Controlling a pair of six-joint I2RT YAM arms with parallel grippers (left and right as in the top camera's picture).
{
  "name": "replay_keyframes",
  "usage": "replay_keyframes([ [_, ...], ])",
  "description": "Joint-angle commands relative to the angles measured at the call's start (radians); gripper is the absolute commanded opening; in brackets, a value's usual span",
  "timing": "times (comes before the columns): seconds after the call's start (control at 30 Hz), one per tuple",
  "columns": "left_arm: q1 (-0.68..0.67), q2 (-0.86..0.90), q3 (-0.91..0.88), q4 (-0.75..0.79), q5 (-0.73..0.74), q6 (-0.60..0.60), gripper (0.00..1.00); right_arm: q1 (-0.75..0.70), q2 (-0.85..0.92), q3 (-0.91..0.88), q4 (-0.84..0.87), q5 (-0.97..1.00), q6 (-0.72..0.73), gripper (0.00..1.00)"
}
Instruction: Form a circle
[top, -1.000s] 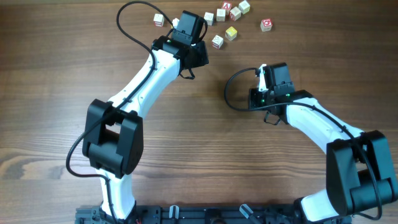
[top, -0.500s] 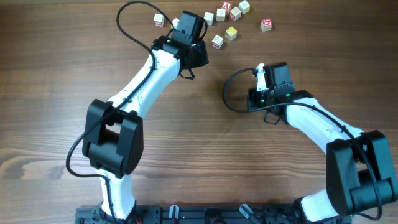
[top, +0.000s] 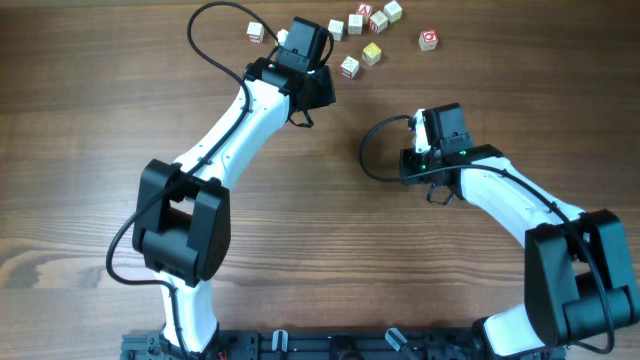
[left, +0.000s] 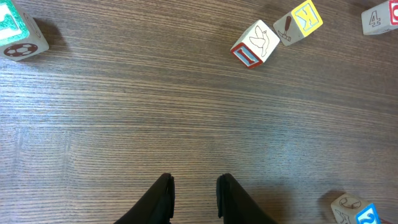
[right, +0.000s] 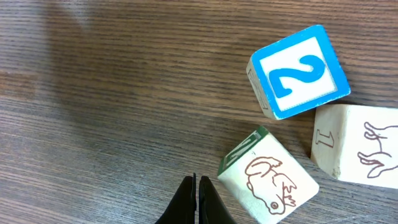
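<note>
Beside the pressed-together right pincer (right: 198, 182), three cubes (right: 270, 177) unseen overhead; left pincer (left: 194, 185) slightly spread.

Cube cluster (top: 378, 20) at desk's (top: 100, 150) far edge; cube pair (top: 371, 53) just before it; lone cube (top: 256, 32) well left, another cube (top: 428, 39) right.

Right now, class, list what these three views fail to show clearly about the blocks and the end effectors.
- Overhead: prints on the scattered cubes too small to read.
- Overhead: left end effector and right end effector mostly covered by their own wrists.
- Right wrist: the block marked 1 cut off by the right edge.
- Left wrist: the blue-faced block cut off by the bottom corner.
</note>
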Motion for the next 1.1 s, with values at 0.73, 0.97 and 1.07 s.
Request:
replay_keyframes([
  [0.73,-0.002,0.011,-0.010,0.000,-0.007,-0.010,0.27,0.002,0.016,0.010,-0.020,0.096,-0.042,0.05],
  [0.97,-0.002,0.011,-0.010,0.000,-0.007,-0.010,0.27,0.002,0.016,0.010,-0.017,0.095,-0.044,0.05],
  [1.07,-0.002,0.011,-0.010,0.000,-0.007,-0.010,0.27,0.002,0.016,0.010,-0.041,0.068,-0.061,0.05],
])
